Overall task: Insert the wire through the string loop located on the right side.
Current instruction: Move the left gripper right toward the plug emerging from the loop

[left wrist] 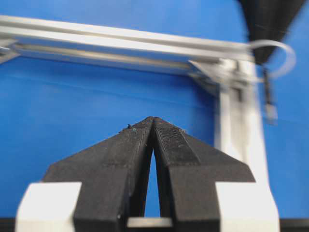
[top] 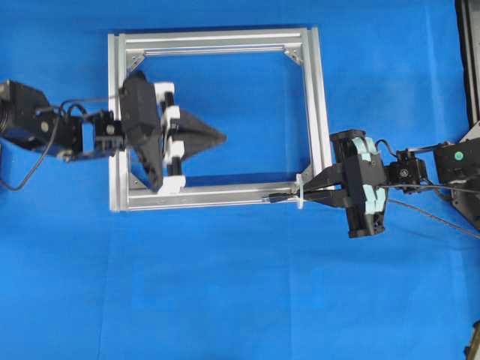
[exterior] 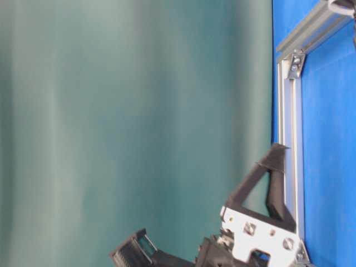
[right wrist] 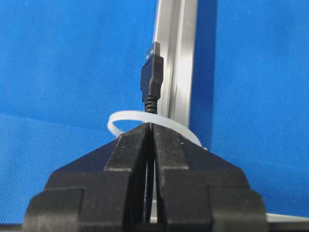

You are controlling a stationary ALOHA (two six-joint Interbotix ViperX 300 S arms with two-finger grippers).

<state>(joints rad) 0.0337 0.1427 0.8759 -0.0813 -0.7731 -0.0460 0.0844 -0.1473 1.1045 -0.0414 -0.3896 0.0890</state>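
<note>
Overhead exterior view: I am seeing the silver frame (top: 318,97) lying flat on the blue table (top: 240,300). The left gripper (top: 223,137) is hovering inside the frame's opening, pointing toward the right side, with its jaws pressed together and nothing between them; the left wrist view is showing the fingertips (left wrist: 166,135) meeting at a point.

The right gripper (top: 306,194) is sitting at the frame's lower right corner, its jaws clamped on the wire (top: 435,212), which is trailing off behind it toward the right edge. In the right wrist view, the wire's plug (right wrist: 152,79) is projecting straight out beyond the closed tips, and the string loop (right wrist: 126,117) is arching around the cable just in front of those tips, so the plug is standing past the loop. Overhead, the plug tip is showing left of the white loop (top: 300,192), resting along the frame's bottom rail.

The table-level view is showing only the left gripper and two frame rails meeting at a corner.
</note>
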